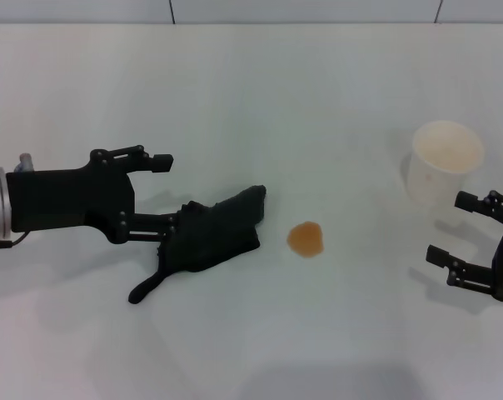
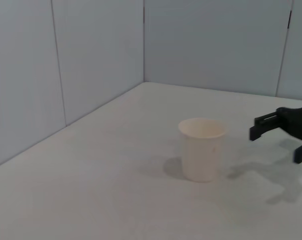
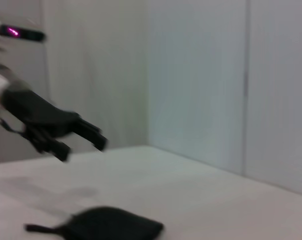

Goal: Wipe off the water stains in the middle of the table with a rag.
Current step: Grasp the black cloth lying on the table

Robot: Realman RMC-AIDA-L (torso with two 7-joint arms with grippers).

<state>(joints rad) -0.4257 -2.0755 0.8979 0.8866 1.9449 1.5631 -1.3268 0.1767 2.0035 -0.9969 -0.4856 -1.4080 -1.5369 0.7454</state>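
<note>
The black rag [image 1: 211, 234] lies crumpled on the white table [image 1: 251, 92], left of centre, with a thin tail pointing toward the front. The orange-brown water stain [image 1: 306, 239] sits just right of it, uncovered. My left gripper [image 1: 163, 193] is open at the rag's left edge. Its lower finger overlaps the cloth in the head view. In the right wrist view the left gripper [image 3: 82, 150] hovers above the table, apart from the rag [image 3: 111, 226]. My right gripper [image 1: 449, 227] stands open and empty at the right, in front of the cup.
A whitish plastic cup [image 1: 445, 162] stands upright at the right rear. In the left wrist view the cup [image 2: 202, 149] shows again, with the right gripper [image 2: 274, 145] beside it. Grey wall panels [image 2: 91, 60] border the table's far side.
</note>
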